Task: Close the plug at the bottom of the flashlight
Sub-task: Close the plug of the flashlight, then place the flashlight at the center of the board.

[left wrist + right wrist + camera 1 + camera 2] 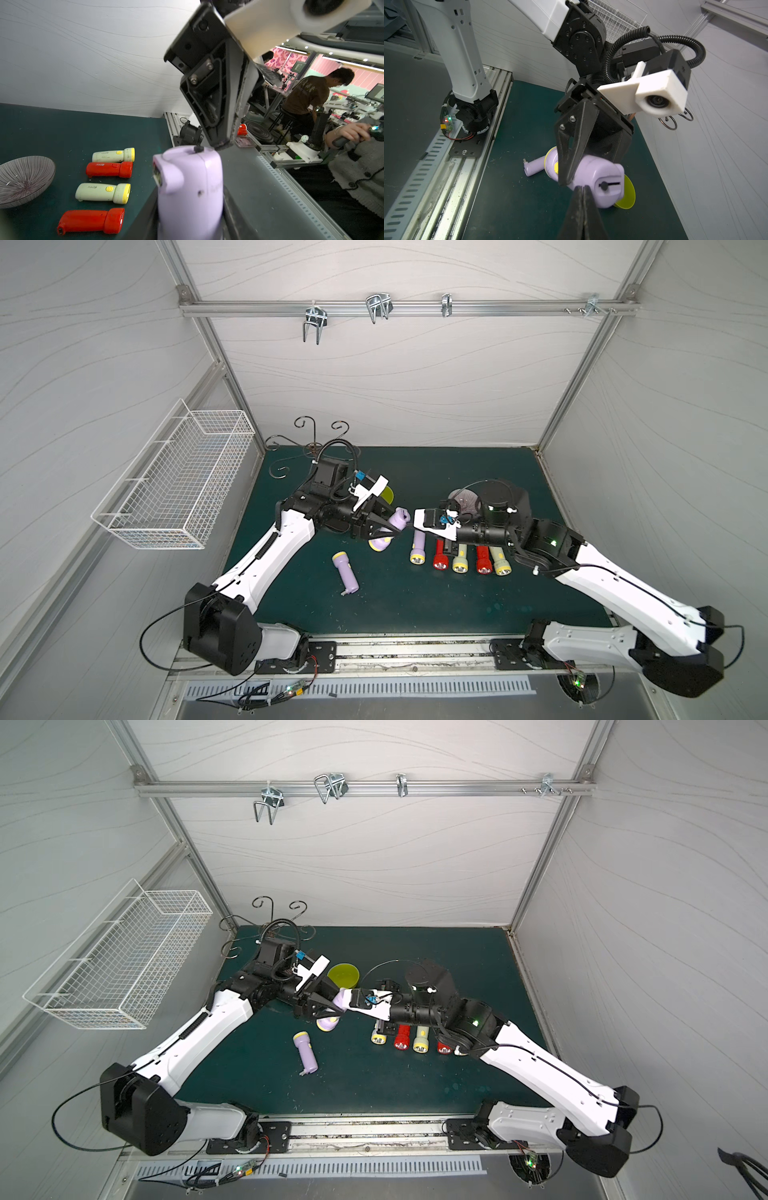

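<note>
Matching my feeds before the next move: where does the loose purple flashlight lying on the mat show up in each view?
Both top views: the loose purple flashlight lies on the mat, nearer the front edge than the left tool.
Left wrist: not in it.
Right wrist: partly hidden behind the held purple flashlight.
Shared landmark: the held purple flashlight, visible in all four views.

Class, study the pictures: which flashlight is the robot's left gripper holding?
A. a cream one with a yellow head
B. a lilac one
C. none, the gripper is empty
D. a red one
B: the left gripper is clamped on the body of the lilac flashlight, plain in the right wrist view, while the red flashlights and cream flashlights lie untouched on the mat.
</note>
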`<state>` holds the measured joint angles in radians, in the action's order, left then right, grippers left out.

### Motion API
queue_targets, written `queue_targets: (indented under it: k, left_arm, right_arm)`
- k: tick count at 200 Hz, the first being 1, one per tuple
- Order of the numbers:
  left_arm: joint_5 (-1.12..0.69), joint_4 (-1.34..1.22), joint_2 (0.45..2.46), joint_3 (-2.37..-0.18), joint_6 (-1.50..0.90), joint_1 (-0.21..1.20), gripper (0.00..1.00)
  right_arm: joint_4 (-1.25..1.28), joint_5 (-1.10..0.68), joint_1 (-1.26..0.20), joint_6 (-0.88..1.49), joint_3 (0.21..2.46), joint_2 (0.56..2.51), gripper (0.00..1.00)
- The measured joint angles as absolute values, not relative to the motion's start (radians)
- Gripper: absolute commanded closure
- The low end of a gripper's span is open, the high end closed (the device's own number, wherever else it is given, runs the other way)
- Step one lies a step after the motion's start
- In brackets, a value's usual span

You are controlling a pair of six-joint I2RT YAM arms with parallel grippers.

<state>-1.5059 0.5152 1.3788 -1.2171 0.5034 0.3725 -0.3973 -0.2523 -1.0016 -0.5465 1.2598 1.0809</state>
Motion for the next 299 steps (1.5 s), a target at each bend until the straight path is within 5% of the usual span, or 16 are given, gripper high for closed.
queue_targets:
  k: [87,140,247,299]
  left_arm:
    - [-0.743,0.314,1.447,-1.115,-0.094,0.493,1.00]
    - [-0.372,0.309,1.485,-1.092,-0.370,0.555,1.00]
    - [-0.027,0.357,1.807,-1.158,-0.560,0.710,1.00]
    - [0.062,0.343,1.852,-1.187,-0.576,0.715,0.91]
  right_arm:
    - [-0.490,-0.058,-1.001,-0.264,1.109,0.725,0.98]
    - [-0.623,0.145,-1.001,-0.050,1.069,0.642,0.93]
    - [-0.743,0.242,-1.000,0.084,0.995,0.539,0.88]
    - [-0.743,0.242,-1.000,0.080,0.979,0.511,0.87]
